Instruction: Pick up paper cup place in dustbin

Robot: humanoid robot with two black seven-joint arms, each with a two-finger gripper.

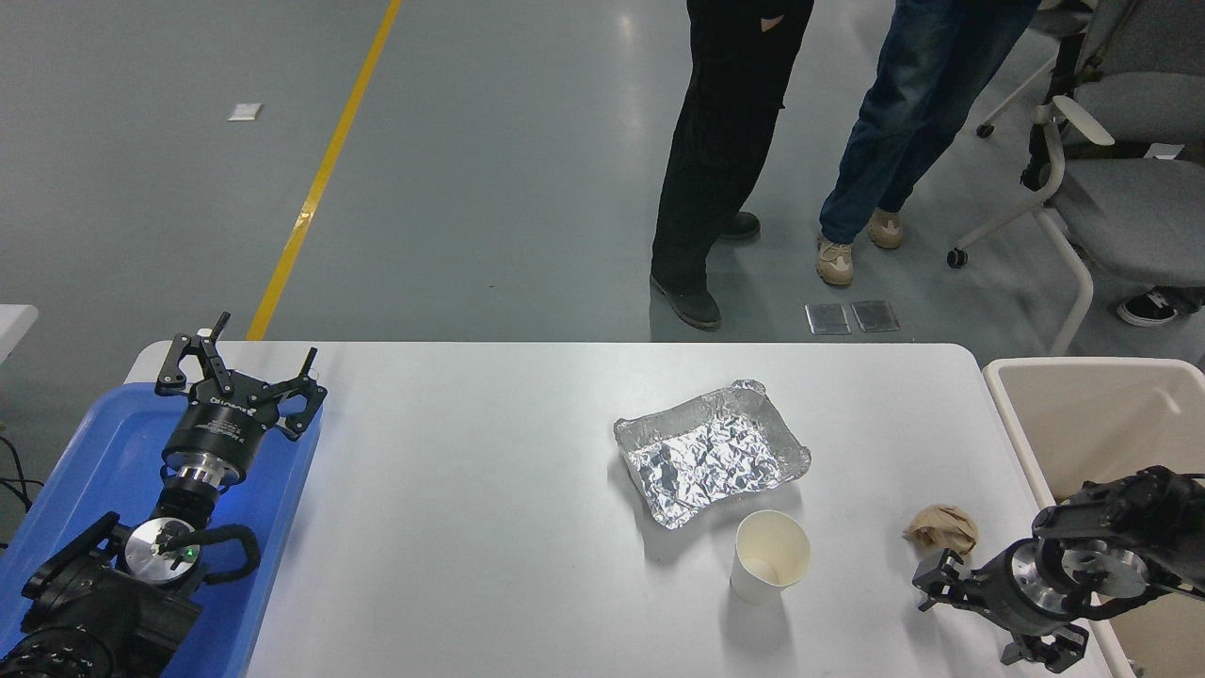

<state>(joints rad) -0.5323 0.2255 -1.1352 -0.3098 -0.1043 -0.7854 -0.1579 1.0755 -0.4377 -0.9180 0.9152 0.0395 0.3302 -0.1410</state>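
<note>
Paper cup (770, 556) is standing upright on the white table (452, 490), mouth up, just in front of the crinkled foil tray (713, 452) and close to touching its near corner. Looks empty as far as I can see.

So I'd call this the approach step, nothing's grabbed yet. My right gripper (979, 612) is low at the right edge of the table, pointing straight down, with the crumpled brown paper ball (941, 529) sitting just beyond it. Fingers look spread apart and there's nothing between them, though the view is a bit dark down there so I can't say exactly how wide. The cup is off to the gripper's left and a little farther out, with clear table between them.

Next move, I reckon: slide left, keep clear of the paper ball, and come at the cup from the side around its middle. It's light and tapered, so it'll probably tip or squash if I bump it or squeeze hard. Then it's a swing back right to the dustbin (1007, 414), which is right beside the table's right edge.

Left gripper (240, 377) is parked over the blue tray (104, 443), fingers splayed, holding nothing.
</note>
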